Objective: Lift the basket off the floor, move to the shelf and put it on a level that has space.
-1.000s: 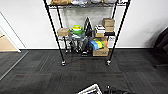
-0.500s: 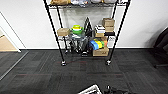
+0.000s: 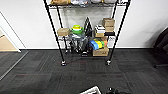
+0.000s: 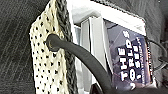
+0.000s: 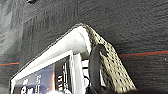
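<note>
Shelf, a tall black wire rack on small casters, stands against the white wall in the upper centre of the head view, its front posts resting on the dark grey carpet floor. Its top tier, at the upper edge of the frame, carries several items cut off by the frame edge. A lower tier holds a cardboard box at left, a stack of green and yellow bowls beside it, and stacked cardboard boxes at right. Below these sit a row of colourful items on another cardboard box. A dark chair shows at the right edge.

Basket, cream woven with a dark rim, appears as a pale corner at the bottom centre of the head view, well apart from the rack. In the left wrist view its perforated cream wall and braided dark rim show, with a dark loop handle arching across the frame; a book with a dark cover and white lettering lies inside. The right wrist view shows the opposite basket end with its dark loop handle, above carpet crossed by a thin red line.

End effector state cannot be told for either arm.
</note>
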### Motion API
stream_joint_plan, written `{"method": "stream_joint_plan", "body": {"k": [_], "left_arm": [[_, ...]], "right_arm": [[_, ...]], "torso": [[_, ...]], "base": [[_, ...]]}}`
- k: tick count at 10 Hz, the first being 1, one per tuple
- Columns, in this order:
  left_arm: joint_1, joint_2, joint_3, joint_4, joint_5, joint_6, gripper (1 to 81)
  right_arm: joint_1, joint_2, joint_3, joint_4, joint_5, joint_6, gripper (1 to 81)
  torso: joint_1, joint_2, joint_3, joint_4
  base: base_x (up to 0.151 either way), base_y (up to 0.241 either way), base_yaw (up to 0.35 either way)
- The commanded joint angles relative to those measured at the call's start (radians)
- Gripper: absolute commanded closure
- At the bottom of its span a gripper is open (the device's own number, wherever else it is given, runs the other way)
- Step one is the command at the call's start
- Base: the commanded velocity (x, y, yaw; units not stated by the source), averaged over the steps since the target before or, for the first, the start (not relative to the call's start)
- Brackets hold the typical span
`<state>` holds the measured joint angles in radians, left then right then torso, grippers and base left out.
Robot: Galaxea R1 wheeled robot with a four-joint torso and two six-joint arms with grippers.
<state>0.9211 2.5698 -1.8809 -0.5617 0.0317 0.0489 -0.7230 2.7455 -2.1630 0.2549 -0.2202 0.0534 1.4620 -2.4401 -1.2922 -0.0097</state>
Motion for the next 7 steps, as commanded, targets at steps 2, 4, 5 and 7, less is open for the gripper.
{"method": "stream_joint_plan", "body": {"k": [2,4,5,7], "left_arm": [[-0.119,-0.032,0.051,0.024,0.082,0.005,81.1],[-0.129,-0.046,0.072,0.071,0.088,0.005,81.1],[-0.129,-0.057,0.083,0.081,0.088,0.005,81.1],[-0.129,-0.086,0.107,0.097,0.088,0.005,81.1]], "right_arm": [[0.105,-0.105,0.147,0.072,0.030,0.019,81.1],[0.076,-0.174,0.220,0.086,0.073,0.019,81.1],[0.059,-0.209,0.262,0.090,0.093,0.019,81.1],[0.029,-0.258,0.319,0.095,0.130,0.019,81.1]], "torso": [[0.000,0.000,0.000,0.000],[0.000,0.000,0.000,0.000],[0.000,0.000,0.000,0.000],[0.000,0.000,0.000,0.000]], "base": [[0.000,0.000,0.000],[0.000,0.000,0.000],[0.000,0.000,0.000],[0.000,0.000,0.000]]}}
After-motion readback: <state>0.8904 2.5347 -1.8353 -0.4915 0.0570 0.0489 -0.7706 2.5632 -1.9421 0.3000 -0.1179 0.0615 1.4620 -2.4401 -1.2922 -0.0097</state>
